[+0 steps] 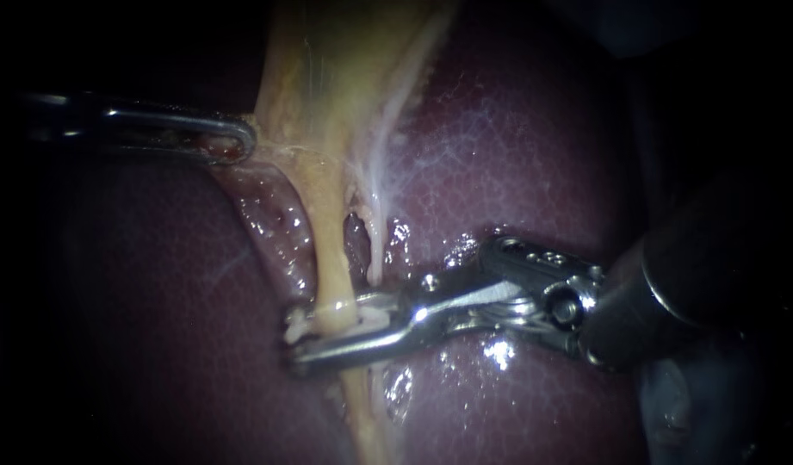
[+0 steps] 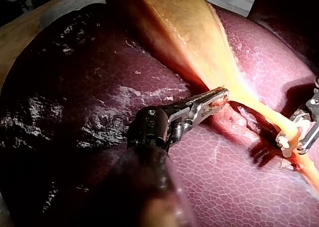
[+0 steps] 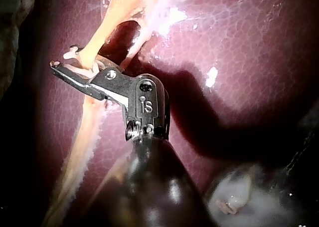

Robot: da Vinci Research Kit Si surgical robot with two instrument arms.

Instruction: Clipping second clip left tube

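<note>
Over the liver (image 1: pixel 517 155), my left instrument (image 1: pixel 241 139) is pinching the gallbladder (image 1: pixel 327 60) edge, pulling toward 9 o'clock. The left tube (image 1: pixel 327 250) is running 12 to 6. My right instrument (image 1: pixel 303 340), pointing to 9, is holding an open clip (image 1: pixel 295 325) across it.

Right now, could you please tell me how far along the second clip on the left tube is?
Done: my left instrument holds the gallbladder taut, jaws shut on its edge. In hand: my right instrument's jaws straddle the left tube, gripping a white clip around it. Left: closing the jaws to lock the clip, then opening them and withdrawing; I cannot make out a separate clip elsewhere on the tube.
</note>
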